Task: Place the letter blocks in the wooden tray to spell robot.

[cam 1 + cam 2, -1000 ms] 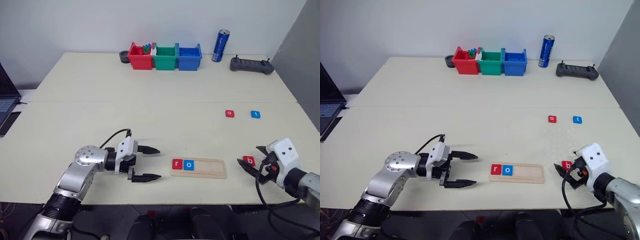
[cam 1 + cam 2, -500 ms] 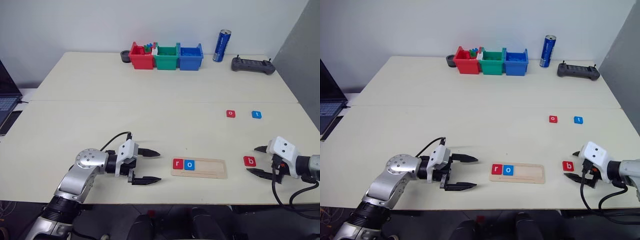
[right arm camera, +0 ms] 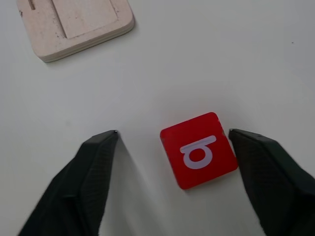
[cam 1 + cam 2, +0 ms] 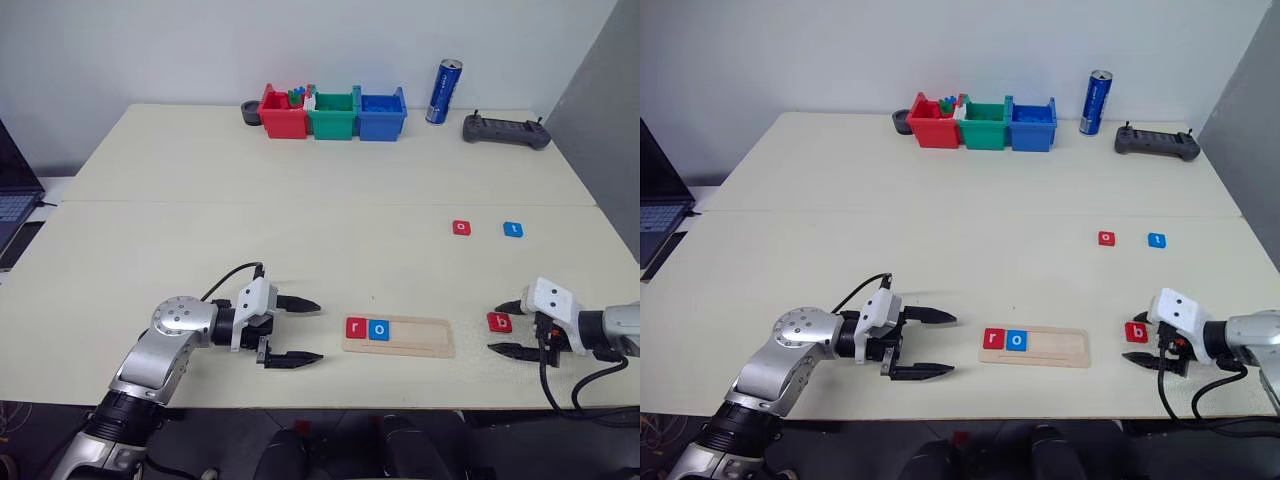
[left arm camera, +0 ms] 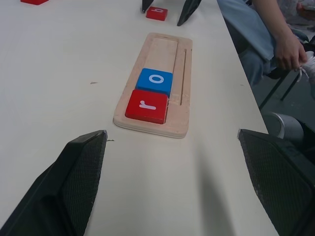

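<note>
Red square "b" tile [image 3: 199, 156] of smooth glossy plastic, flat on the matte cream worktop [image 4: 300, 240] just right of the pale wooden tray [image 4: 398, 335], between the spread fingers of the right pincer [image 3: 172, 162], one finger touching its edge, not yet gripped. Best closed squarely on opposite flat edges, low, then lifted level toward the slot beside the blue "o" tile [image 5: 154, 81] and red "r" tile [image 5: 146, 105]. Left pincer [image 4: 292, 330] wide open, empty, near the tray's left end.
</note>
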